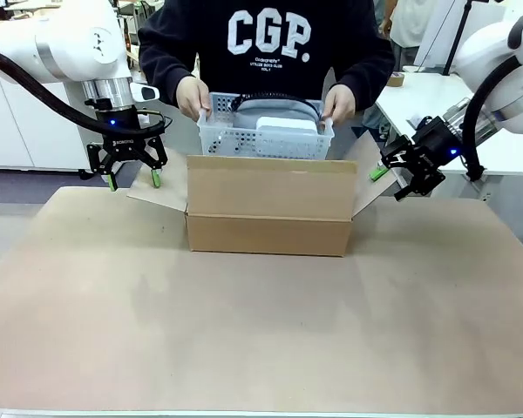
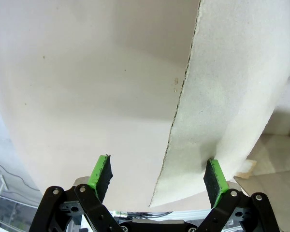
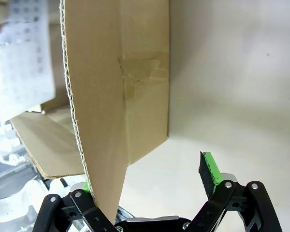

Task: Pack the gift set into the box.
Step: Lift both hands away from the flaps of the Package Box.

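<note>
At the middle of the brown worktop (image 1: 244, 340) stands the box (image 1: 268, 209), its top open and its side flaps spread outward. At the opening, on the far side, a person's hand (image 1: 194, 97) grips 1 end of a white perforated basket (image 1: 235, 139) and the other hand (image 1: 338, 104) the opposite end; a white item and a black cord lie inside it. The left gripper (image 1: 133, 181) hangs released over the left flap (image 1: 161, 190), whose rough edge runs between its 2 green pads (image 2: 102, 170). The right gripper (image 1: 390, 183), also released, straddles the right flap (image 3: 101, 96), with 1 pad mostly hidden behind the cardboard.
</note>
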Tool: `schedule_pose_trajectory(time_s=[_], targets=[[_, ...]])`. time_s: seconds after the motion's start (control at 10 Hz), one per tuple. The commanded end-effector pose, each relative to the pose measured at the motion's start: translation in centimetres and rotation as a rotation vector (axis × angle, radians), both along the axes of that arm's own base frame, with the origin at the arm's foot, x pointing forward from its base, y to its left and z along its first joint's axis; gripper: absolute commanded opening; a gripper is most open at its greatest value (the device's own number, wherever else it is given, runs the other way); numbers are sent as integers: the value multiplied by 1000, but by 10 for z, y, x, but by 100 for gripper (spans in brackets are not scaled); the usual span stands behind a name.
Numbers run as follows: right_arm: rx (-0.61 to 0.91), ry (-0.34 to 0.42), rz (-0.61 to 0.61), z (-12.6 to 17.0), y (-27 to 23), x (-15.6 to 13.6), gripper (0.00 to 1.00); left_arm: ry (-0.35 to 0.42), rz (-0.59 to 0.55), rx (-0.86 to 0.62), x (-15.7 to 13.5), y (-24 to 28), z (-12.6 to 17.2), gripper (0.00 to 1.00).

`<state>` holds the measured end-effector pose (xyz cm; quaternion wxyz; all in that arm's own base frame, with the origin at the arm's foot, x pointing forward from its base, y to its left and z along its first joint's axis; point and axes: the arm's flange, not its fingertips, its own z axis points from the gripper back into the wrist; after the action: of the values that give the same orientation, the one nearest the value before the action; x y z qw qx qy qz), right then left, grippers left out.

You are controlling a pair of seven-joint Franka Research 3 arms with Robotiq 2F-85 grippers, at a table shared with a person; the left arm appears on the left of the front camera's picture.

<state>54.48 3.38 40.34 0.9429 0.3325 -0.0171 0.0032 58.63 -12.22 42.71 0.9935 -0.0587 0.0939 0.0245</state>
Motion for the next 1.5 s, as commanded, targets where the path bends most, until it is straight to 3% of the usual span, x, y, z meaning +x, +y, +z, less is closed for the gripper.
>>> schedule_pose_trajectory(time_s=[0.0, 1.4], targets=[[-26, 5, -19, 5, 3, 3, 100, 0, 13, 21, -1, 2, 3, 100], [-26, 5, -19, 5, 3, 3, 100, 0, 13, 21, -1, 2, 3, 100]])
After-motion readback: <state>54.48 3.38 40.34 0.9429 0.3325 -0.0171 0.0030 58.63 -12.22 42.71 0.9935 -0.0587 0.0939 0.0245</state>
